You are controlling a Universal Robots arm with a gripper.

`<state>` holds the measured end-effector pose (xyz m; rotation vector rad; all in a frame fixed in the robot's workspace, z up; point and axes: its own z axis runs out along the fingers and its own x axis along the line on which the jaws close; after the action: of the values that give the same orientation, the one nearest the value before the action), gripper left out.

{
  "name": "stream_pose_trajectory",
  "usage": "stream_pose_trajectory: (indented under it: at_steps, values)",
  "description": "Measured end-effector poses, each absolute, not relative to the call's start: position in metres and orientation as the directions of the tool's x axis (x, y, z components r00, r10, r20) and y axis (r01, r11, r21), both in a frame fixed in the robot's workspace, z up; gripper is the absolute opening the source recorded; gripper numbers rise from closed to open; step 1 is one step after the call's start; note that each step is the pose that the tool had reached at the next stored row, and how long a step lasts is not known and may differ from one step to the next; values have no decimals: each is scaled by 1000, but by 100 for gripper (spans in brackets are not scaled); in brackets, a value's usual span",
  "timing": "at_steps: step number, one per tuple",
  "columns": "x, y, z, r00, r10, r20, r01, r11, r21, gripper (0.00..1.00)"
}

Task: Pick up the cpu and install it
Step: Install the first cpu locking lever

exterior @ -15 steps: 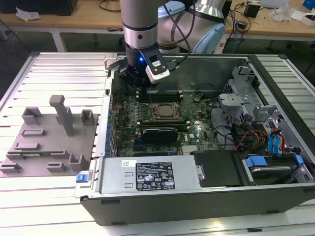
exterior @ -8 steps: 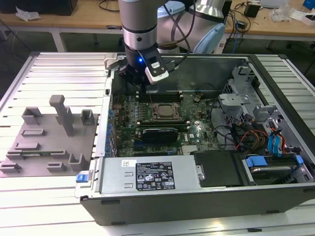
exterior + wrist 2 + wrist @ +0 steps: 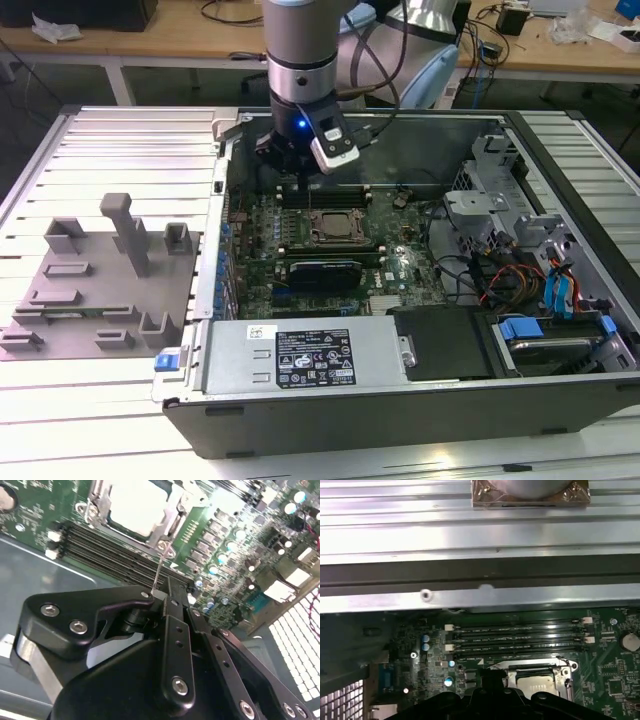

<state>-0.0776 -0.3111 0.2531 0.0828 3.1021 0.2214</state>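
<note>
Gripper: the black linkages of the gripper are nearest the lens in the second wrist view, converging toward the tips.
Jaws: pressed together, with no gap visible between them.
Rod: a thin metal rod runs from the socket frame to the tips. Whether it is pinched cannot be told.
Cpu place: the cpu sits inside the socket frame on the motherboard, within the open computer case.
Cpu facing: it lies flat with its pale metal top up. It is square, so it has no long axis, and its edges run parallel to the memory slots.
Cpu and jaws: the cpu is apart from the tips. The tips hang over the memory slots just beside the socket.
Outside the case: a grey plate with upright blocks lies toward the exterior view's left.
</note>
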Motion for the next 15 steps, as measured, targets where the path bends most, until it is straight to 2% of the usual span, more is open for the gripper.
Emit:
stream_pose_trajectory:
  at_steps: [9,15]
  values:
    - [-53,-314,253,-998,55,-9,53,988,142,11]
    - [-34,-318,251,-998,55,12,56,988,140,11]
